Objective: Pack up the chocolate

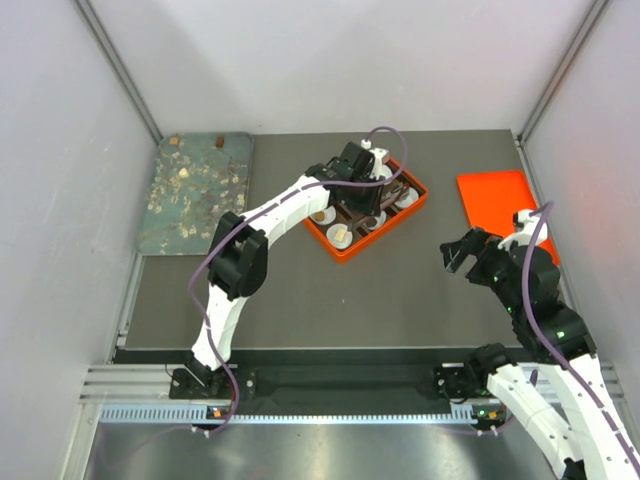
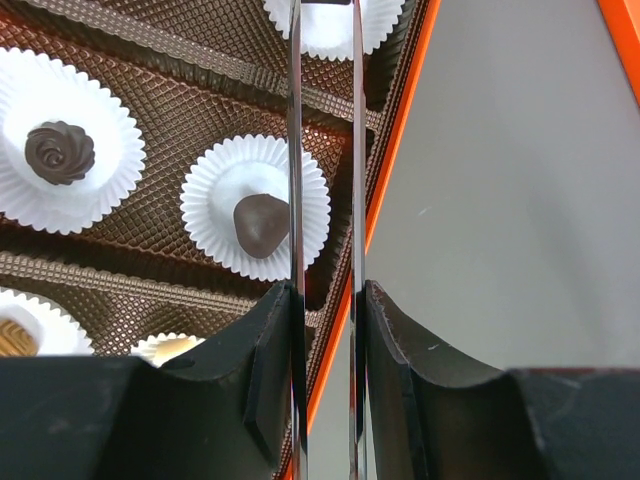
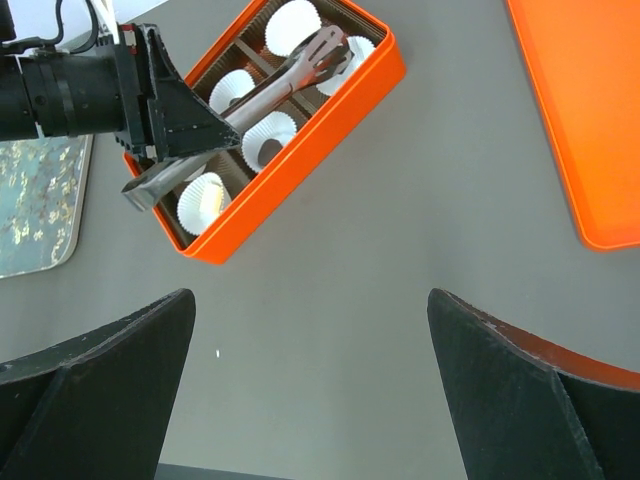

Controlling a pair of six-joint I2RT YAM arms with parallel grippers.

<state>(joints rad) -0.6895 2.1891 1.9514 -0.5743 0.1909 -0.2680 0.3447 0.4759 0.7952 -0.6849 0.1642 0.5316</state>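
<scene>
My left gripper [image 1: 358,168] is shut on thin metal tongs [image 2: 294,150] and holds them over the orange box [image 1: 345,254]. The tongs' blades run between my fingers [image 2: 270,330]; their tips reach over the far cups [image 3: 330,55]. The box has a brown liner with white paper cups. A dark chocolate lump [image 2: 260,223] lies in one cup beside the left blade. A dark swirl chocolate [image 2: 59,151] sits in the cup to its left. A tan piece [image 2: 170,347] shows in a nearer cup. My right gripper [image 1: 456,254] is open and empty above the bare table [image 3: 310,300].
An orange lid [image 1: 505,205] lies flat at the right, close to the right arm. A speckled blue-green tray [image 1: 195,190] with small bits on it lies at the back left. Grey walls close in the sides and back.
</scene>
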